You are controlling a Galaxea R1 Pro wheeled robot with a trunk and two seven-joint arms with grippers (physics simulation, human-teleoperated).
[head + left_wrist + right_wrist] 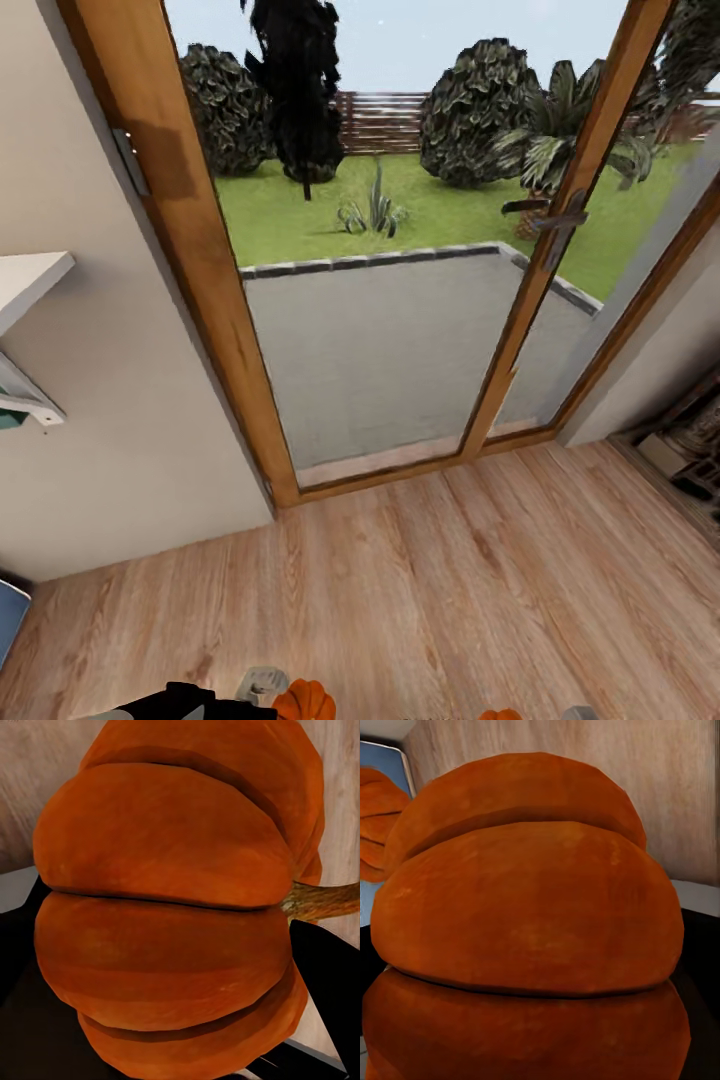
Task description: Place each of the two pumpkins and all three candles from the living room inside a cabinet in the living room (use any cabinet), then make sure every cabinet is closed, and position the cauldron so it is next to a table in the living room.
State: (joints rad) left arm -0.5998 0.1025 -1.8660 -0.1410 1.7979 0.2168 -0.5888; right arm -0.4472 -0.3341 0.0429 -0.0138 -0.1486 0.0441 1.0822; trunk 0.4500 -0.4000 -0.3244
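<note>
Pumpkins sit at both grippers. In the left wrist view one pumpkin (pixel 169 907) fills nearly everything: broad, smooth, matte orange ribs split by dark grooves, with a rough brown-green stem (pixel 322 900) jutting out sideways. Black finger surfaces (pixel 326 975) of the left gripper flank it on either side, pressed close against the ribs, so this gripper is clamped around the pumpkin. Pale wood-grain floor shows behind it.

The right wrist view gives the other pumpkin (pixel 529 937), equally close, its rounded lobes stacked like cushions with a faintly mottled skin. Dark gripper parts (pixel 697 967) edge it low on both sides, so the right gripper also appears closed around its pumpkin, though the fingers are mostly hidden. At that view's edge a sliver of the first pumpkin (pixel 376 825) shows against a pale blue panel, and grained wood lies behind.

From the head view, both pumpkins peek up at the bottom edge: the left-hand one (pixel 305 702), ribbed and bright, beside the black left arm (pixel 195 702), and only the top of the right-hand one (pixel 500 715). Ahead is a plank floor (pixel 450 600) of light, streaky wood, then a tall glazed door (pixel 400 300) in a warm brown wooden frame with a dark lever handle (pixel 548 212). Through the glass lie a flat grey paved patio, a stone kerb, lawn, rounded dark shrubs and a slatted fence. A plain beige wall (pixel 110 400) stands at the left, carrying a white shelf (pixel 25 285) on a bracket.
</note>
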